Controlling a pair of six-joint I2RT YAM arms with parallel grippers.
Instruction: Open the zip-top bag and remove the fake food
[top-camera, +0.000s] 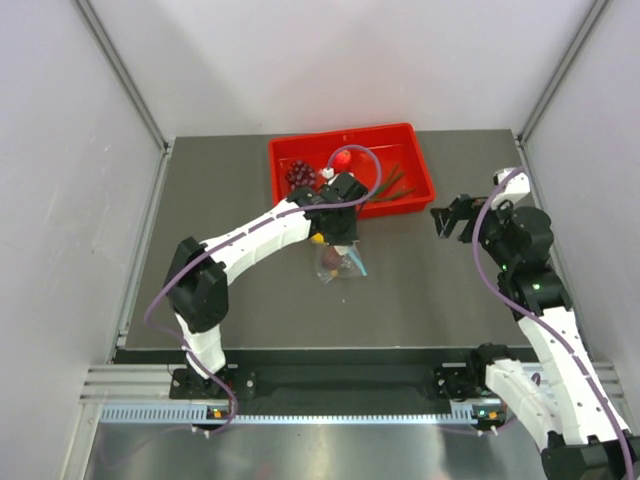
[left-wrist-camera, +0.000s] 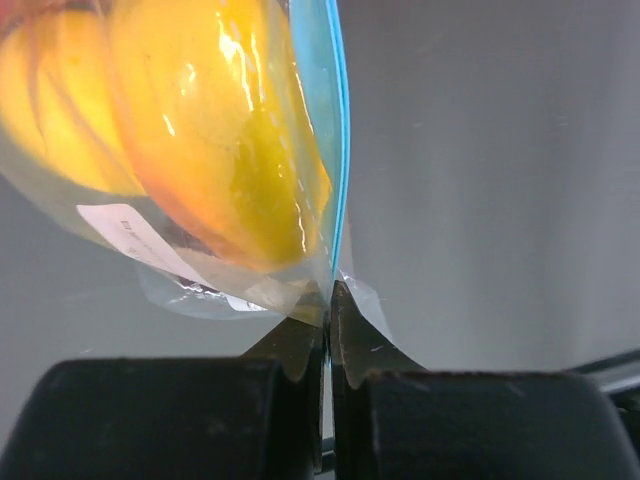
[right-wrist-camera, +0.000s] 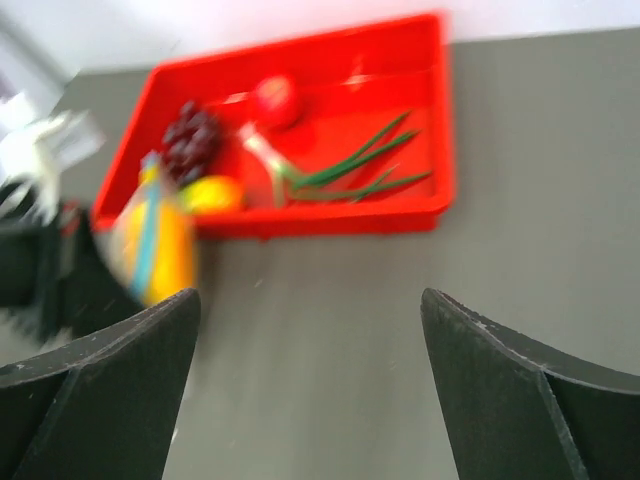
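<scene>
The zip-top bag fills the upper left of the left wrist view, clear and crinkly, with a teal zip strip and a white label. Inside it sit yellow-orange pieces of fake food. My left gripper is shut on the bag's lower edge, right by the strip. From above, the bag sits just in front of the left gripper, with a dark maroon piece showing inside. My right gripper is open and empty, well right of the bag; its fingertips frame bare table.
A red tray stands behind the bag and holds a purple grape bunch, a red ball and green stalks. A small yellow piece shows beside the left gripper. Grey walls close in both sides.
</scene>
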